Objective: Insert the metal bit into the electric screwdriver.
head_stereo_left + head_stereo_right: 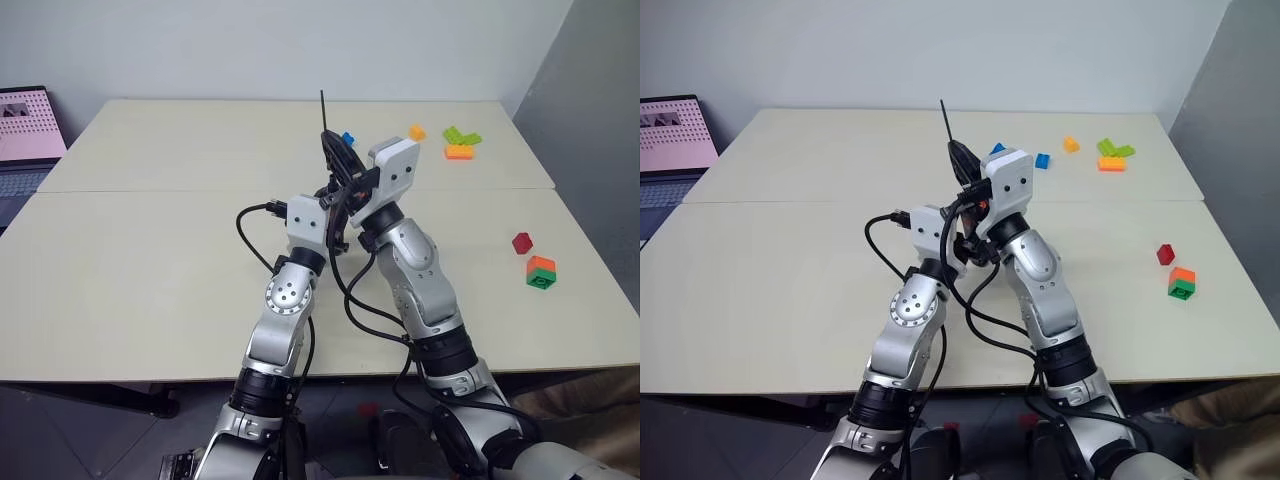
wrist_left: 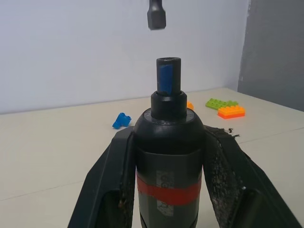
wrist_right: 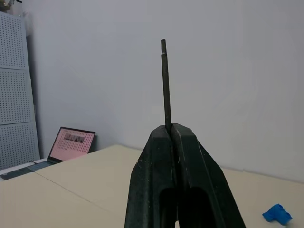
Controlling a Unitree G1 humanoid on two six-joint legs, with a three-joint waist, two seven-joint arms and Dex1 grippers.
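Moving the right arm slowly, left arm still mid-table, right end effector higher

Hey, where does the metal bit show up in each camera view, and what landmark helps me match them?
Left eye: the metal bit sticks up from the right gripper, upper centre.
Right eye: same, just left of centre.
Left wrist: a dark end at the top edge, above the electric screwdriver, may be it; I cannot tell.
Right wrist: upright at centre, clamped in the jaws.
Landmark: the orange brick, in both eye views and the left wrist view.
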